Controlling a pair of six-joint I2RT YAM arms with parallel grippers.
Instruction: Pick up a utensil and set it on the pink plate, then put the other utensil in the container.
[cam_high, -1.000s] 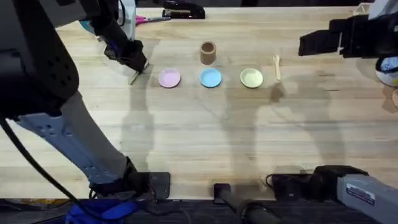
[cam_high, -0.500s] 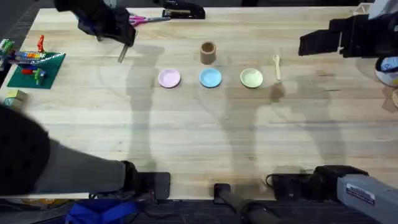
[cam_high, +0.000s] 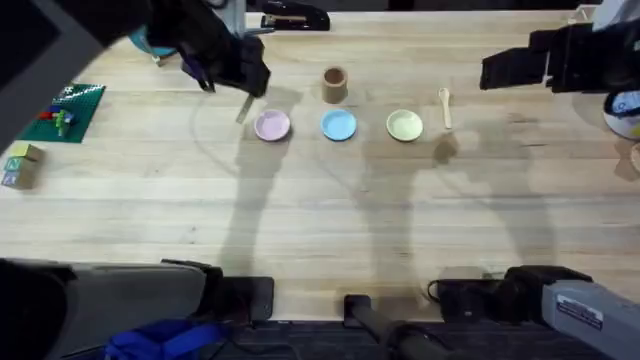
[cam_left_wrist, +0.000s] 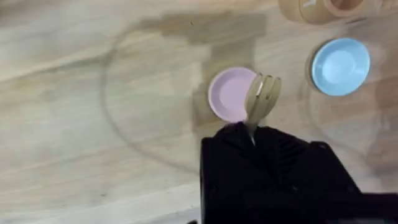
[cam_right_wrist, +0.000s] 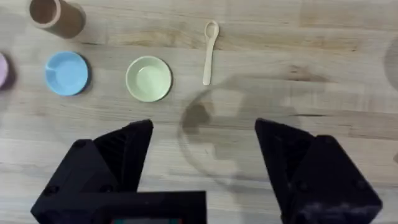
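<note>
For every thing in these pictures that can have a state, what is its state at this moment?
Fork: held by the left gripper, above the table, tines over the pink plate's edge.
Pink plate: empty.
Blue plate: empty.
Yellow-green plate: empty.
Spoon: lying flat on the table, untouched.
Container: upright, nothing sticking out.
Right gripper: jaws open, empty.

robot lab: wooden table (cam_high: 330, 210), toy bricks (cam_high: 62, 112), stapler (cam_high: 294, 17).

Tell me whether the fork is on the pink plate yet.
Not yet. The fork is held in the left gripper, hanging above the pink plate, whose surface is bare.
</note>
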